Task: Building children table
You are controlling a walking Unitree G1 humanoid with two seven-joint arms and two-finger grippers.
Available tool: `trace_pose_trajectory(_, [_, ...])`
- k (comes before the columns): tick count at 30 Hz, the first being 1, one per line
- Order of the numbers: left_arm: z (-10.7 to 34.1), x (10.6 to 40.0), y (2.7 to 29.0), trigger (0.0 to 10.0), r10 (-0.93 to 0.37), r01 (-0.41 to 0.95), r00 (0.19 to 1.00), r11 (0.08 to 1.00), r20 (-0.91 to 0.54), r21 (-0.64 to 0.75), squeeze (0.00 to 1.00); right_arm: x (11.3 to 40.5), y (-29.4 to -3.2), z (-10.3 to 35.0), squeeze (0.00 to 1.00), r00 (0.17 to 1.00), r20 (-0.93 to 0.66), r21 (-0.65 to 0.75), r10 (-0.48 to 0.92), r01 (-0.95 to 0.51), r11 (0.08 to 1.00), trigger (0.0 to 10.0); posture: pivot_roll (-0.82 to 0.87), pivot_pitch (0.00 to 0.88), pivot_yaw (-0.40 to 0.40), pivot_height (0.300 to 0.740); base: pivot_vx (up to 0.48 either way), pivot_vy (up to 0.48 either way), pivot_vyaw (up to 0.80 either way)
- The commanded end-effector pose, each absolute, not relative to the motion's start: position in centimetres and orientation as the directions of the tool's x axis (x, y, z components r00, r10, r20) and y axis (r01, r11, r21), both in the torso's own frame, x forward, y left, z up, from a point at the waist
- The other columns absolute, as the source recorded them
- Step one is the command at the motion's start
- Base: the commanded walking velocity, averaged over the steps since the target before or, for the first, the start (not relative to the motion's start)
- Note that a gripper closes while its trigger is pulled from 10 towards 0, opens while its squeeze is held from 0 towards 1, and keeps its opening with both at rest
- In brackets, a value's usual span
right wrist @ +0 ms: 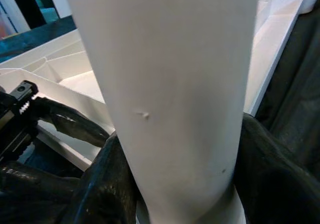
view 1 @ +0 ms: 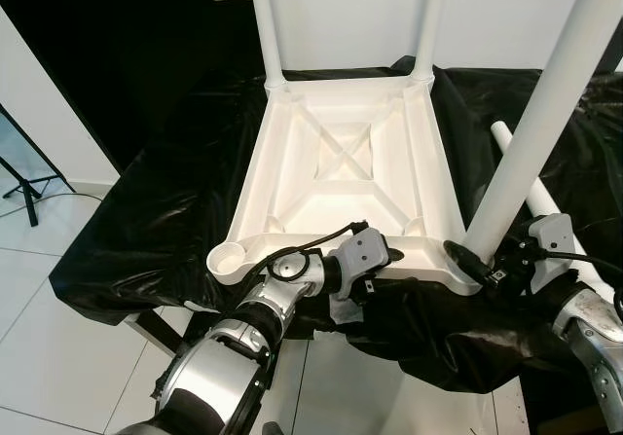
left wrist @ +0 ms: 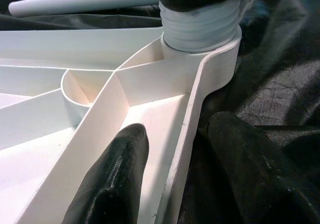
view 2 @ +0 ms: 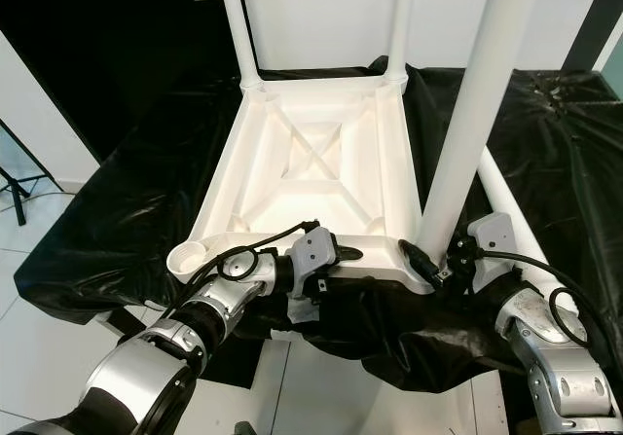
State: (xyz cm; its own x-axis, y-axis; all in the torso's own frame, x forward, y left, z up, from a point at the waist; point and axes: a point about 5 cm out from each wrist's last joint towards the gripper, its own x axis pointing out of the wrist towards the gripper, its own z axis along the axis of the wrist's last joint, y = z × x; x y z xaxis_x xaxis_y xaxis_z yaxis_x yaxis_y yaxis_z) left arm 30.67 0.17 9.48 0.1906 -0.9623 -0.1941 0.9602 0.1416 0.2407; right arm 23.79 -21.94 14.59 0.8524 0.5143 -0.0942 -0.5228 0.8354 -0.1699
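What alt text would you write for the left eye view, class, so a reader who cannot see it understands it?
An upside-down white table top lies on black sheeting; the right claw grips a white leg at the near right corner, and the left claw is open astride the near rim. Two far legs stand fitted; the near left socket is empty.

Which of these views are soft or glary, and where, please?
Left eye view: sharp, sheen on the black plastic sheet. Left wrist view: left gripper's fingers blurred, rim of the upturned tabletop sharper. Right wrist view: the table leg, held by the right gripper, soft and pale.
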Motion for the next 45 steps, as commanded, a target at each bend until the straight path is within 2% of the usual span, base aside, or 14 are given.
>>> trace_pose_trajectory(1, [8.5, 30.3, 0.5, 10.0, -0.954, 0.968, 0.184, 0.133, -0.238, 0.215, 0.00, 23.3, -20.7, 13.3, 0.00, 0.797, -0.147, -0.120, 0.585, -0.602, 0.790, 0.0, -0.19, 0.000, 0.068, 0.740, 0.000, 0.000, 0.00])
trace_pose_trajectory(11, [8.3, 30.2, 0.7, 10.0, -0.953, 0.969, 0.179, 0.128, -0.244, 0.212, 0.00, 24.1, -20.6, 12.1, 0.00, 0.916, -0.113, -0.070, 0.386, -0.395, 0.916, 0.0, -0.20, 0.000, 0.073, 0.740, 0.000, 0.000, 0.00])
trace_pose_trajectory(14, [8.4, 30.3, 0.6, 9.9, -0.954, 0.969, 0.175, 0.123, -0.244, 0.215, 0.00, 23.7, -18.7, 11.7, 0.00, 0.996, -0.022, -0.052, 0.091, -0.092, 0.994, 0.0, -0.19, 0.000, 0.076, 0.740, 0.000, 0.000, 0.00])
trace_pose_trajectory(16, [8.5, 30.3, 0.5, 9.9, -0.955, 0.969, 0.172, 0.120, -0.242, 0.217, 0.00, 23.0, -18.1, 11.6, 0.00, 0.999, 0.021, -0.038, -0.039, 0.040, 0.998, 0.0, -0.19, 0.000, 0.078, 0.740, 0.000, 0.000, 0.00])
trace_pose_trajectory(22, [8.5, 30.4, 0.7, 9.9, -0.953, 0.968, 0.174, 0.120, -0.247, 0.220, 0.00, 23.0, -18.5, 11.6, 0.00, 0.987, 0.046, -0.069, -0.153, 0.156, 0.985, 0.0, -0.18, 0.000, 0.080, 0.740, 0.000, 0.000, 0.00])
trace_pose_trajectory(26, [8.5, 30.4, 0.7, 9.9, -0.953, 0.968, 0.174, 0.120, -0.248, 0.220, 0.00, 23.2, -18.6, 11.7, 0.00, 0.986, 0.046, -0.071, -0.159, 0.162, 0.984, 0.0, -0.19, 0.000, 0.081, 0.740, 0.000, 0.000, 0.00])
trace_pose_trajectory(27, [8.4, 30.4, 0.8, 9.9, -0.953, 0.968, 0.174, 0.120, -0.248, 0.219, 0.00, 23.4, -18.5, 11.7, 0.00, 0.986, 0.043, -0.078, -0.158, 0.161, 0.984, 9.1, -0.19, 0.000, 0.081, 0.740, 0.000, 0.000, 0.00])
trace_pose_trajectory(29, [8.4, 30.3, 0.8, 9.9, -0.953, 0.968, 0.175, 0.120, -0.249, 0.219, 0.00, 23.6, -18.4, 11.7, 0.00, 0.988, 0.040, -0.098, -0.149, 0.152, 0.984, 9.1, -0.19, 0.000, 0.081, 0.740, 0.000, 0.000, 0.00])
trace_pose_trajectory(30, [8.4, 30.3, 0.7, 9.9, -0.953, 0.968, 0.175, 0.121, -0.248, 0.218, 0.00, 23.7, -17.9, 11.7, 0.00, 0.994, 0.046, -0.134, -0.102, 0.107, 0.985, 10.0, -0.19, 0.000, 0.081, 0.740, 0.000, 0.000, 0.00])
trace_pose_trajectory(34, [8.4, 30.3, 0.6, 9.9, -0.954, 0.968, 0.174, 0.120, -0.246, 0.218, 0.00, 23.4, -17.0, 11.7, 0.00, 0.999, 0.053, -0.183, -0.007, 0.017, 0.983, 10.0, -0.19, 0.000, 0.081, 0.740, 0.000, 0.000, 0.00])
trace_pose_trajectory(35, [8.5, 30.4, 0.6, 9.9, -0.954, 0.968, 0.175, 0.122, -0.244, 0.219, 0.00, 23.3, -17.1, 11.9, 1.00, 0.997, 0.053, -0.172, 0.059, -0.049, 0.984, 10.0, -0.19, 0.000, 0.080, 0.740, 0.000, 0.000, 0.00])
trace_pose_trajectory(39, [8.6, 30.4, 0.7, 10.0, -0.953, 0.967, 0.180, 0.126, -0.243, 0.221, 0.00, 23.6, -18.1, 13.0, 1.00, 0.984, 0.065, -0.175, 0.169, -0.156, 0.972, 10.0, -0.20, 0.000, 0.081, 0.740, 0.000, 0.000, 0.00])
trace_pose_trajectory(40, [8.5, 30.4, 0.7, 10.0, -0.953, 0.968, 0.177, 0.124, -0.244, 0.219, 0.00, 23.9, -18.9, 13.5, 0.00, 0.976, 0.065, -0.200, 0.208, -0.191, 0.961, 10.0, -0.20, 0.000, 0.077, 0.740, 0.000, 0.000, 0.00])
trace_pose_trajectory(45, [8.5, 30.2, 0.4, 10.0, -0.955, 0.969, 0.175, 0.123, -0.239, 0.216, 0.00, 24.4, -20.4, 14.8, 0.00, 0.943, 0.034, -0.268, 0.331, -0.310, 0.912, 10.0, -0.21, 0.000, 0.069, 0.740, 0.000, 0.000, 0.00])
